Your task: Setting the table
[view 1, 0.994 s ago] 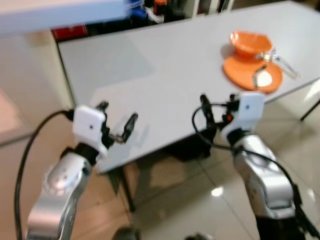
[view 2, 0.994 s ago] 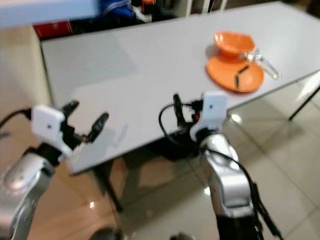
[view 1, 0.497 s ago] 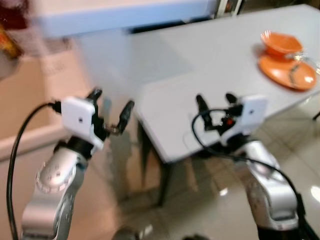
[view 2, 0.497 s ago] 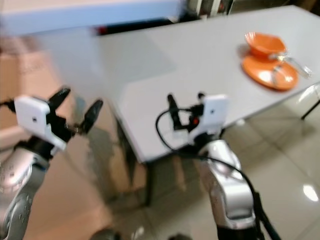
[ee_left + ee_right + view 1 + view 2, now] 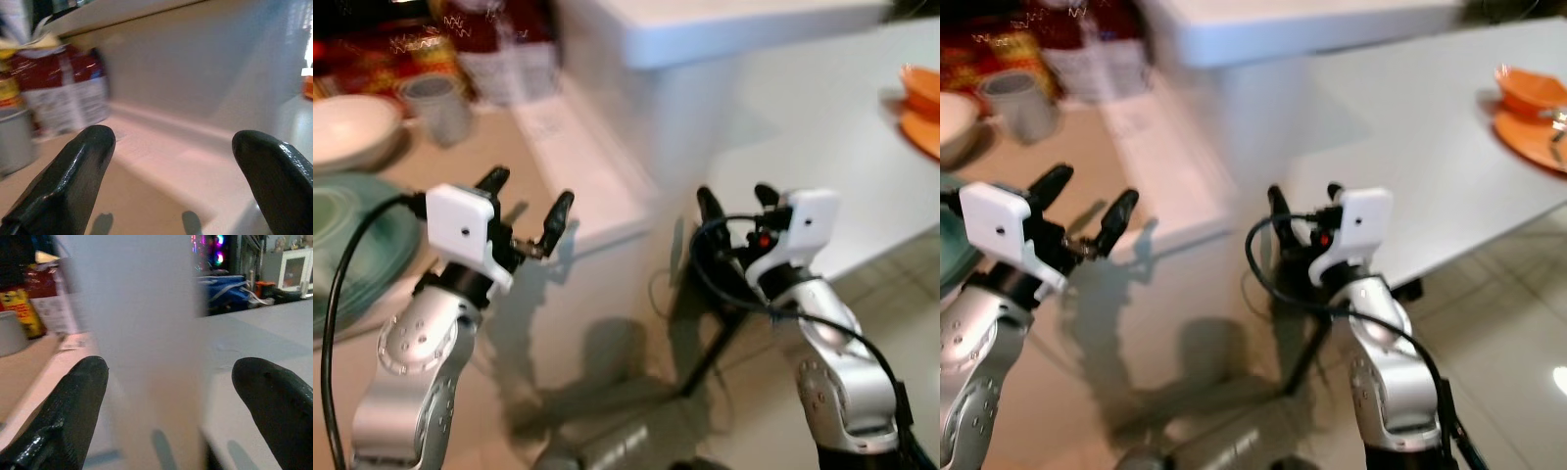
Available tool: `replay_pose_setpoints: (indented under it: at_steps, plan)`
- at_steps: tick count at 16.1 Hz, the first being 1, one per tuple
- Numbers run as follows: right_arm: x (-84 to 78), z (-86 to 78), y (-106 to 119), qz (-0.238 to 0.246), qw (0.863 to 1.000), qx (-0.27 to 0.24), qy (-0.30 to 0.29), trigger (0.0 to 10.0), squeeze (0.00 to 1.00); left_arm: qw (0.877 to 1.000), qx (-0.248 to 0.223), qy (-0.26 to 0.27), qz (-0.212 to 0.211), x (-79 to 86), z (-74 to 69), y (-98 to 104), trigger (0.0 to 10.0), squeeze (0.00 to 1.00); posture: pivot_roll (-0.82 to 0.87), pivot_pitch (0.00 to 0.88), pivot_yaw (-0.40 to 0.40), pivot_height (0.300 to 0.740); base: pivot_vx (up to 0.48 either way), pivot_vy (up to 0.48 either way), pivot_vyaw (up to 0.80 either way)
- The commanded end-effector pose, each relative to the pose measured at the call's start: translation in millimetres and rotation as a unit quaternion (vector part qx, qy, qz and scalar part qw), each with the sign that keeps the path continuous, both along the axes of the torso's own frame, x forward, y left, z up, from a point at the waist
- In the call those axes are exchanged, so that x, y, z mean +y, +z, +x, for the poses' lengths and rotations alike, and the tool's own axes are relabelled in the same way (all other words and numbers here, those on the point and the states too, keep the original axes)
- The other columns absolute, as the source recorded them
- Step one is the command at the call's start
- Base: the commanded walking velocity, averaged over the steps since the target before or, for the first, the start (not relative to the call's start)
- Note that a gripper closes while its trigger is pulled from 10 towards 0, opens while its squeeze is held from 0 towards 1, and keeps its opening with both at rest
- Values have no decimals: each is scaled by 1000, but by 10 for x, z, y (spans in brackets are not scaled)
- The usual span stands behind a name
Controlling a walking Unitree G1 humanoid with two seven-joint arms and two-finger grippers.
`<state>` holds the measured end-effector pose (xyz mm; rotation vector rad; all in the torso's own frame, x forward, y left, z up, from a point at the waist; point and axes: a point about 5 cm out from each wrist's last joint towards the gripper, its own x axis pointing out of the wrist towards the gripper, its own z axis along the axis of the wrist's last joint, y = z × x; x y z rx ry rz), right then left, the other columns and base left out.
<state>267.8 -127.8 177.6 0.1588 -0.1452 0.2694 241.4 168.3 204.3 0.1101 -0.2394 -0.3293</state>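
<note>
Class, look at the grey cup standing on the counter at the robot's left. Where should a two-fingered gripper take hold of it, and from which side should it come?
Probably around its side wall. The grey cup stands upright beside the white bowl, with packages close behind it, so coming in level from the robot's own side looks best. The left gripper is open and nearest. Blur hides whether it has a handle.

2 pincers [image 5: 1082, 203] [image 5: 1304, 201] spread, orange plate [image 5: 1531, 128] far right

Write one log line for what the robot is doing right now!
left gripper: open, empty, over counter | right gripper: open, empty | orange dishes: on table | view: blurred
</note>
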Motion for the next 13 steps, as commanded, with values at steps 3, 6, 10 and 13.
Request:
replay_pose_setpoints:
  at_steps: [3,6,10,13]
  plan:
    - [39,3,55,2,1000,-11,9,10000,0,1000,-4,1,3,10,-17,18,10000,0,120,69,-28,740,0,480,0]
    - [39,3,55,2,1000,-11,9,10000,0,1000,-4,1,3,10,-17,18,10000,0,120,69,-28,740,0,480,0]
    - [68,-122,86,9,998,-17,55,10000,0,1000,-15,4,0,-104,157,100,10000,0,106,32,-15,740,100,360,0]
    - [97,-303,149,20,993,-28,116,10000,0,998,-52,-16,-19,-340,340,298,10000,0,107,34,-15,740,0,0,0]
